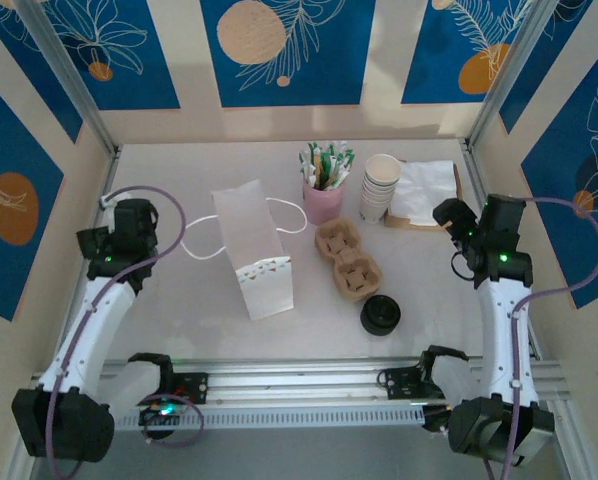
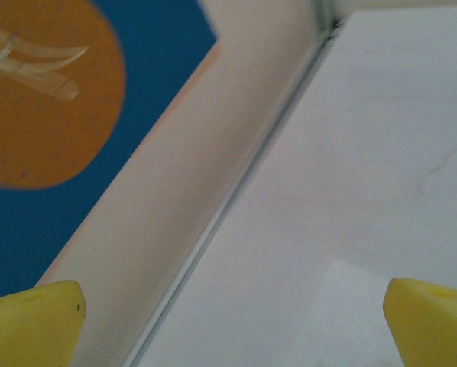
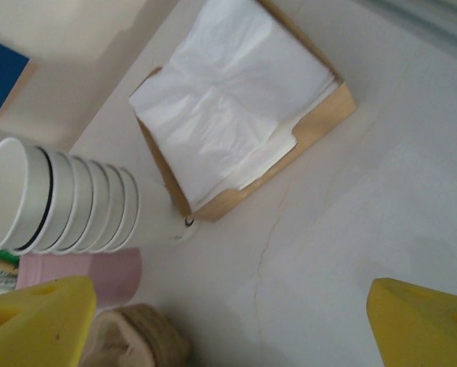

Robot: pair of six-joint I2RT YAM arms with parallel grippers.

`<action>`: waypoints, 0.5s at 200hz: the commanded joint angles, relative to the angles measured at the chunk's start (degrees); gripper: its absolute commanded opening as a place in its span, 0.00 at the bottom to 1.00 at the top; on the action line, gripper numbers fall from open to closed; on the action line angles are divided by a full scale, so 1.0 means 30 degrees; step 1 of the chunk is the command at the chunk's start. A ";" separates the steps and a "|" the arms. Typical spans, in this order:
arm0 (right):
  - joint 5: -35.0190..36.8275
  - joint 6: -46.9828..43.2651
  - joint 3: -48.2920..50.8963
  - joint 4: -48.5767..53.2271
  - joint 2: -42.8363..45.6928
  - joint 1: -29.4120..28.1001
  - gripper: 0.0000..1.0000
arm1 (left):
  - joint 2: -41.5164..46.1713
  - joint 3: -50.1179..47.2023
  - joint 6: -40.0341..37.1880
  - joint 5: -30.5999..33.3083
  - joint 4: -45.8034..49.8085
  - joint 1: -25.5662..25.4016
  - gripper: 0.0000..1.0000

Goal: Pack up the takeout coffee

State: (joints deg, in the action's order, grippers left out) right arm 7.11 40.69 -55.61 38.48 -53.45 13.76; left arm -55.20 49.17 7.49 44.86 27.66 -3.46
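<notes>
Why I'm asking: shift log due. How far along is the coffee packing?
Nothing looks done: the cardboard tray has both hollows empty, the cups are stacked without lids, the black lids sit in their own pile. In hand: nothing; left claw and right claw are open. Left: everything, including loading the bag.

Bag (image 1: pixel 254 262) standing left of cup tray (image 1: pixel 347 260); lid stack (image 1: pixel 380 315) sitting just before it; stirrer cup (image 1: pixel 322 203), cup stack (image 1: pixel 380 188), napkins (image 1: pixel 425 190) standing behind, left to right.

Cups (image 1: pixel 382 186) stacked lidless, upright; blk lid stack (image 1: pixel 380 315) apart.
</notes>
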 commanded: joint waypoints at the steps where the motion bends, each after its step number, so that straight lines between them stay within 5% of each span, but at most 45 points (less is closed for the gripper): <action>1: -0.2484 0.0702 -0.1700 0.2123 -0.0860 0.0028 0.88 | 0.2199 0.0633 0.2736 -0.2032 0.2572 0.1167 1.00; 25: -0.3401 0.0859 -0.3596 0.2800 -0.1968 -0.0584 0.77 | 0.3695 0.2190 0.4993 -0.8446 0.2399 0.1301 1.00; 55: -0.2314 0.0618 -0.6108 0.3140 -0.3336 -0.2631 0.65 | 0.3948 0.3366 0.7000 -1.7531 0.0832 0.1299 0.86; 85: -0.1241 0.0587 -0.8237 0.3458 -0.5386 -0.4355 0.61 | 0.3759 0.3767 0.8519 -2.1565 0.1397 0.1272 0.69; 100: -0.0526 0.0530 -0.9415 0.4040 -0.6609 -0.4978 0.61 | 0.3759 0.4380 0.8147 -2.1916 0.3346 0.1243 0.64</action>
State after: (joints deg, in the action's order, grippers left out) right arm 2.22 42.46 -79.18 46.70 -68.73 1.04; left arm -43.53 59.46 29.54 -8.29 31.57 0.14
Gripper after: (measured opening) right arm 0.611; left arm 0.672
